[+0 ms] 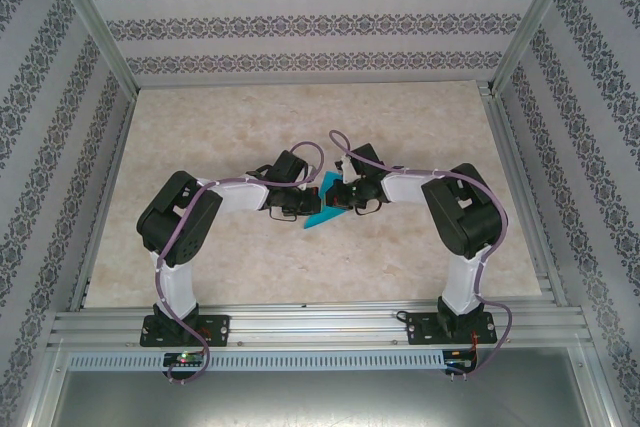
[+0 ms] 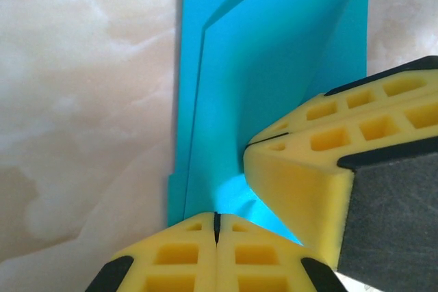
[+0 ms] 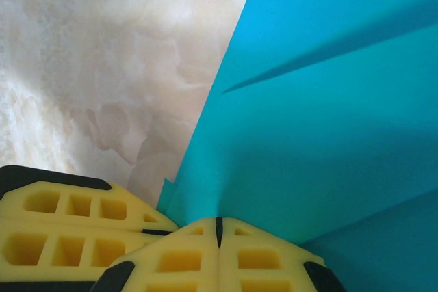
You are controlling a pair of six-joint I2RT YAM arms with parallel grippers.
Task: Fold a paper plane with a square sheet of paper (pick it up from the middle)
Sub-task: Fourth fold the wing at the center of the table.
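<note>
The teal-blue sheet of paper (image 1: 322,209) is folded into a narrow pointed shape with layered creases and is held between both arms at the table's middle. My left gripper (image 1: 303,203) is shut on one edge of it. In the left wrist view the paper (image 2: 274,52) runs into the closed seam of the left gripper (image 2: 216,227), with the right gripper's yellow fingers (image 2: 308,162) pressed close at the right. My right gripper (image 1: 346,197) is shut on the opposite side. In the right wrist view the paper (image 3: 328,121) pinches into the right gripper (image 3: 219,227), beside the left gripper's fingers (image 3: 68,230).
The marble-patterned table (image 1: 200,137) is bare around the arms. Aluminium frame posts and patterned walls (image 1: 60,147) close it in on three sides, and a metal rail (image 1: 320,322) runs along the near edge.
</note>
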